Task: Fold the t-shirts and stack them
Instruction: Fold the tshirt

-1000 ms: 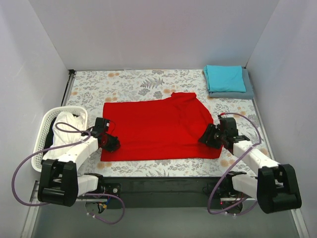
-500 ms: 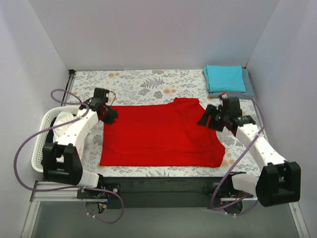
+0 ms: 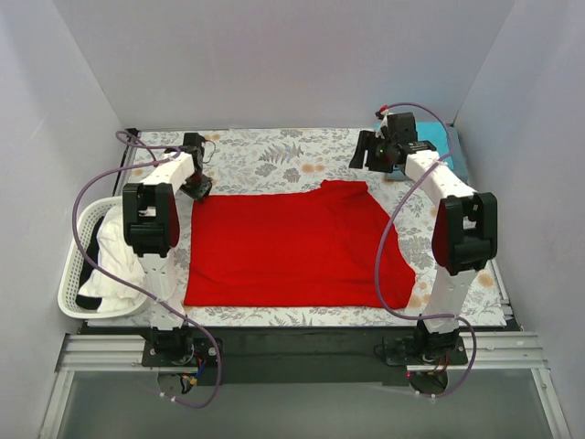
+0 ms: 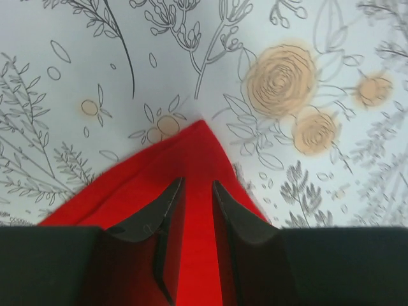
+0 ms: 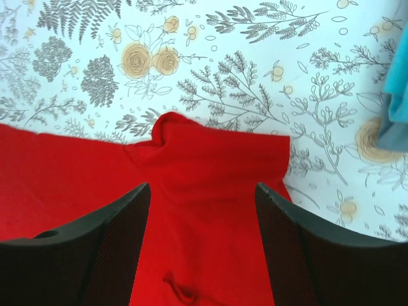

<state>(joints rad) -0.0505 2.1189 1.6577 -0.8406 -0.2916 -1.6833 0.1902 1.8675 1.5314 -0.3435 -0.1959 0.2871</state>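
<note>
The red shirt [image 3: 292,247] lies spread flat on the table [image 3: 256,151]. At its far left corner the left gripper [image 4: 194,188] has its fingers nearly meeting; whether they pinch cloth, I cannot tell. The right gripper [image 5: 201,188] gapes wide over its far edge. Right of that, the teal shirt [image 5: 396,76] tops the grey-blue shirt [image 5: 394,135].

The left arm [image 3: 163,274] and right arm [image 3: 452,297] have white shells and black joint blocks. A lilac cable [image 3: 377,261] loops off each. The left pincer [image 4: 196,185] and right pincer [image 5: 203,186] have 2 matte black fingers [image 4: 162,213] apiece.
</note>
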